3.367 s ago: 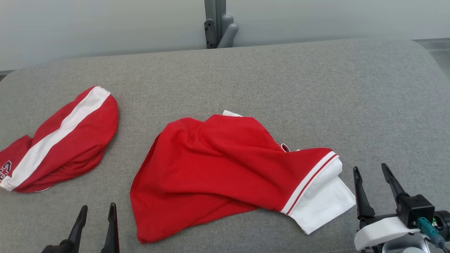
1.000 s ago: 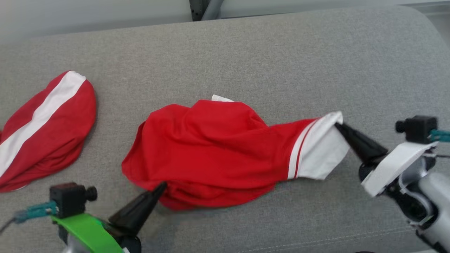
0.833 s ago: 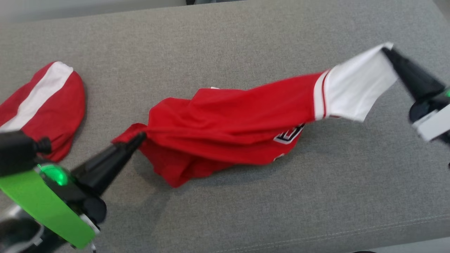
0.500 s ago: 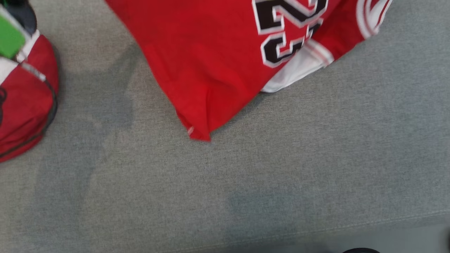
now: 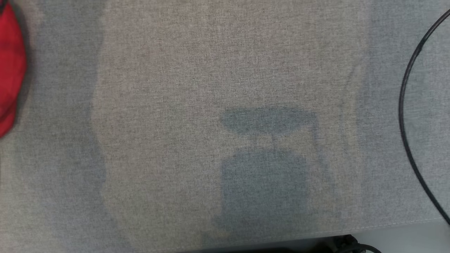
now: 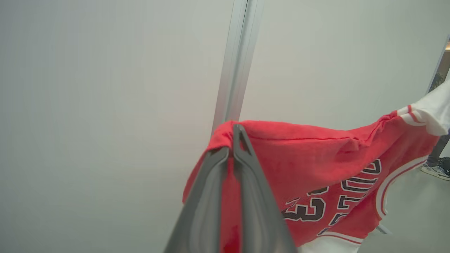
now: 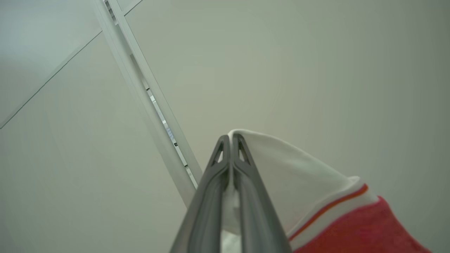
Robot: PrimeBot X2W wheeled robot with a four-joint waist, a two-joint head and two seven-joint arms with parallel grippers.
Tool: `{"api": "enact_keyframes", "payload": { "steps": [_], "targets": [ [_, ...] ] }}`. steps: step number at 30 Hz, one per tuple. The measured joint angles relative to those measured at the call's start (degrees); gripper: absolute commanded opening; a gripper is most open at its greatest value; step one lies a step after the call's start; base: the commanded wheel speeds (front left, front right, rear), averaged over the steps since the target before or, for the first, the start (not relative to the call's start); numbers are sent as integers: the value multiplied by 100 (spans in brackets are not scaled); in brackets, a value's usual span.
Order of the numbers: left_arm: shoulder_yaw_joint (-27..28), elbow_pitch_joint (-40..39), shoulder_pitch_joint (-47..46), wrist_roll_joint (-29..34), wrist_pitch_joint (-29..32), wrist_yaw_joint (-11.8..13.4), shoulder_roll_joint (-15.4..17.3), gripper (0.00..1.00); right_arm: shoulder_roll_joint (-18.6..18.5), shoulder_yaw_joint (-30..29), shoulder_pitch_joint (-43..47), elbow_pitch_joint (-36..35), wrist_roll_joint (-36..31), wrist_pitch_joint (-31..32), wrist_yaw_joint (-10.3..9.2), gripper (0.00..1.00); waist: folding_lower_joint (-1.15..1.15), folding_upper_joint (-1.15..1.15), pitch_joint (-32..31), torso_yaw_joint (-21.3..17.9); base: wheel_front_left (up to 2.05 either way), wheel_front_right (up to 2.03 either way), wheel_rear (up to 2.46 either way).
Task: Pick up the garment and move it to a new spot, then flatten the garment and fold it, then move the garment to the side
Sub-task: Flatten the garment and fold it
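The garment (image 6: 316, 158) was a red sports jersey held up in the air in front of a pale wall (image 6: 88, 105). In the left wrist view it stretched away to the right as a sagging sheet. Its top edge was a stitched red hem, drawn fairly straight, with one small pucker partway along. Below that edge the cloth hung in soft folds and carried black block numerals edged in white, a 3 among them. A curved white band with a thin red stripe ran along the opening beside the numerals. A white panel showed at the lowest part of the cloth, and another at the far upper right.

The left end effector (image 6: 235, 131) had its two fingers pressed together on the red hem at the corner. Cloth was bunched over the tips and trailed down between them. A metal post (image 6: 235, 63) rose behind that corner.

In the right wrist view the right end effector (image 7: 231, 138) was likewise clamped, here on the white corner of the garment (image 7: 288, 175). From the tips the white fabric fell away to the lower right. It crossed a narrow red stripe and then turned to solid red. A slotted rail (image 7: 147, 95) ran diagonally across the wall behind.

The head view looked down on the grey fabric-covered table (image 5: 175, 88), which was marked by soft shadows. A second red garment (image 5: 10, 63) lay at its left edge, and a thin black cable (image 5: 404, 105) curved down the right side.
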Motion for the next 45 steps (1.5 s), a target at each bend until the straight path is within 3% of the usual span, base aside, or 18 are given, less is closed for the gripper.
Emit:
{"api": "enact_keyframes", "payload": {
  "steps": [5, 11, 16, 21, 27, 32, 39, 45],
  "targets": [
    [-943, 125, 710, -259, -754, -25, 192, 0, -55, 591, 1245, -770, 889, -40, 1, 0, 0, 0, 16, -43, 0, 0, 0],
    [-2013, -594, 2689, -889, -1012, -30, 994, 0, -811, 1198, 4943, -2523, 2282, 94, 0, 0, 0, 0, -345, -86, 0, 0, 0],
    [-1861, -1212, 4623, -921, -1031, -31, 1426, 0, -1333, 1730, 7916, -3308, 2755, 190, 0, 0, -2, 0, -855, -149, 0, 0, 0],
    [-1380, -1518, 6388, -821, -1037, -16, 1403, 0, -1612, 2026, 9432, -3497, 3095, 179, 0, 0, -2, 0, -1377, -248, 0, 0, 0],
    [-1307, -1623, 7886, -414, -1046, 292, 996, 0, -1791, 2298, 10283, -3204, 3201, 66, 2, 0, -2, 0, -1897, -370, 0, 0, 0],
    [-1284, -1873, 8678, -670, -1043, 383, 679, 0, -1941, 2527, 10896, -3265, 3423, 13, 1, 0, -2, 0, -2163, -409, 0, 0, 0],
    [-1131, -3037, 8610, -956, -123, 671, 1176, 0, -2242, 2348, 10350, -4087, 3798, -1, 1, 0, -2, 0, -2099, -415, 0, 0, 0],
    [-910, -3635, 7851, -1227, 833, 854, 1596, 0, -2444, 2190, 9364, -4042, 3951, 522, 1, 0, -2, 0, -1887, -413, 0, 0, 0]
  ]
}}
